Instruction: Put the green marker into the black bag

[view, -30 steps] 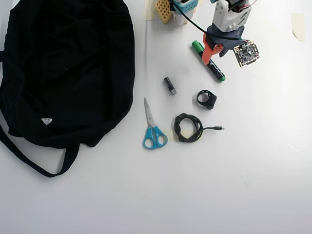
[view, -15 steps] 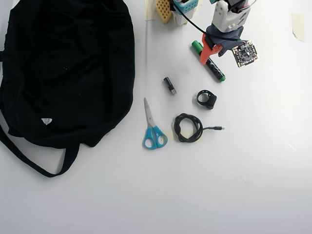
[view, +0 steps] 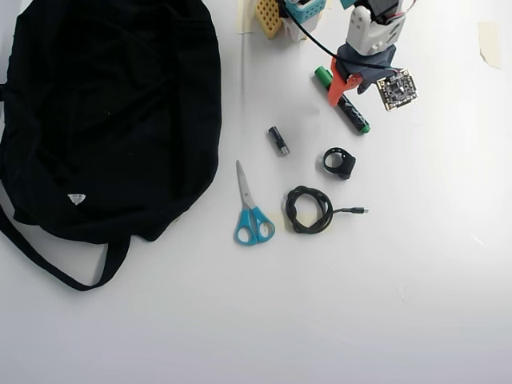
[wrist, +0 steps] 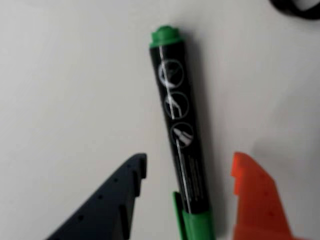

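Smooth white tabletop (view: 416,264) is bearing soft black bag (view: 112,112), w/ gripper (wrist: 187,172) hanging apart, straddling glossy cylindrical green marker (wrist: 179,137).

the gripper (view: 346,82) hangs over the green marker (view: 353,114) near the top, the black bag (view: 104,112) well apart at left, scissors (view: 251,210) between them.

Glossy plastic green marker (wrist: 182,150), matt cloth black bag (view: 112,112)
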Robot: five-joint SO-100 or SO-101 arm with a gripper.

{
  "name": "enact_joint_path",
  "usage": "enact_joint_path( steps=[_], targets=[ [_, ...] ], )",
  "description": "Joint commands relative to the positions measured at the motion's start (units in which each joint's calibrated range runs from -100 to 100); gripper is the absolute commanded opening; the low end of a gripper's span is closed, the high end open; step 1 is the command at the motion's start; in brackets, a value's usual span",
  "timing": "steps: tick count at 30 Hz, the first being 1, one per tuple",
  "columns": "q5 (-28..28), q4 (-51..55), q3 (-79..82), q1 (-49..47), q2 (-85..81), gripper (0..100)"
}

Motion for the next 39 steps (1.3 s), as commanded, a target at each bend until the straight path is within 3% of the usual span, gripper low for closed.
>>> enact_joint_path(
  steps=[1, 39],
  targets=[
    [-0.2, -3.2, 2.0, -0.6, -0.1, 22],
    [-0.2, -5.0, 2.4, -0.3, 4.7, 22]
  ],
)
